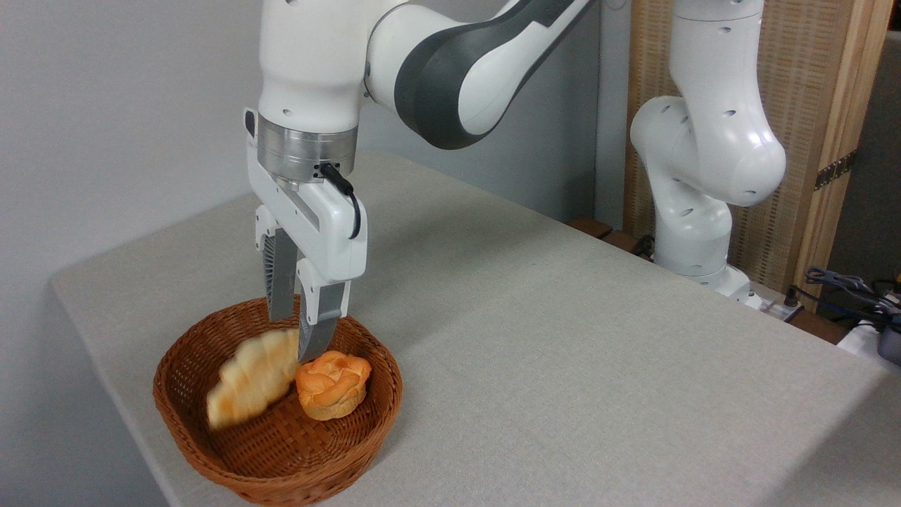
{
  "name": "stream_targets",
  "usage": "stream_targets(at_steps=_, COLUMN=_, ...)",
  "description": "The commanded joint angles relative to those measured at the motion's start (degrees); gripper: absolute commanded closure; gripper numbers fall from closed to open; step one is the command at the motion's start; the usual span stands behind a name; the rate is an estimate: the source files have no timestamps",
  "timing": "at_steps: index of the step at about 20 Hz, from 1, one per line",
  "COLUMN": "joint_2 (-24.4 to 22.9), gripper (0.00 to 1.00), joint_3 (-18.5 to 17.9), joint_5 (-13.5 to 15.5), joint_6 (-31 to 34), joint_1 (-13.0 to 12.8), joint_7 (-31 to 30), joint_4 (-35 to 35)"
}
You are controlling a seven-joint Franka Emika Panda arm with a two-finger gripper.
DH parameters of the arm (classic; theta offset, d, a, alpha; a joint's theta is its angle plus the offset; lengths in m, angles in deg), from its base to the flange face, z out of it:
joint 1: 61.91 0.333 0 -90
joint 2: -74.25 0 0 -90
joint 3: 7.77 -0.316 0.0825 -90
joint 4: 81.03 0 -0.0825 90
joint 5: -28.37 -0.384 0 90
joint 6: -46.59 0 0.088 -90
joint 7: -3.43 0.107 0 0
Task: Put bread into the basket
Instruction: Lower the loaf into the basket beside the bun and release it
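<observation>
The brown wicker basket (179, 415) sits near the table's front left corner. The long golden-brown bread (250, 380) lies slanted inside it, its lower pointed end at the left wall and its upper end between my fingertips. The loaf is motion-blurred while the gripper is sharp. My gripper (296, 338) points down at a slight tilt over the basket's back half. Its fingers are spread apart around the loaf's upper end and do not appear to press on it. A small round orange knotted bun (332, 384) rests in the basket just right of the loaf, below my right finger (318, 324).
The grey cloth-covered table (563, 338) stretches to the right and back. The arm's white base (697, 232) stands at the far right edge, with cables (845, 285) and a wooden screen (809, 105) behind it. A pale wall stands on the left.
</observation>
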Motion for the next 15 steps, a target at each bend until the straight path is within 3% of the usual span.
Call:
stream_targets(at_steps=1, joint_2=-1.8, gripper=0.01, joint_3=-1.8, joint_5=0.8, joint_6=2.9, joint_1=-0.4, joint_7=0.0, joint_4=0.2)
stream_targets(at_steps=3, joint_2=-2.7, gripper=0.01, joint_3=-2.5, joint_5=0.6, joint_6=7.9, joint_1=-0.4, joint_7=-0.1, joint_4=0.3)
stream_targets(at_steps=6, joint_2=-3.9, gripper=0.01, joint_3=-2.6, joint_5=-3.3, joint_6=16.1, joint_1=-0.4, joint_7=-0.4, joint_4=1.7)
stream_targets(at_steps=8, joint_2=-3.9, gripper=0.01, joint_3=-3.0, joint_5=-4.4, joint_6=19.4, joint_1=-0.4, joint_7=-1.5, joint_4=2.9)
stream_targets(at_steps=11, joint_2=-4.0, gripper=0.00, joint_3=-2.9, joint_5=-6.5, joint_6=20.3, joint_1=-0.4, joint_7=-6.2, joint_4=3.0)
stream_targets(at_steps=15, joint_2=-3.9, gripper=0.00, joint_3=-2.8, joint_5=-7.0, joint_6=20.3, joint_1=-0.5, joint_7=-6.1, joint_4=3.1)
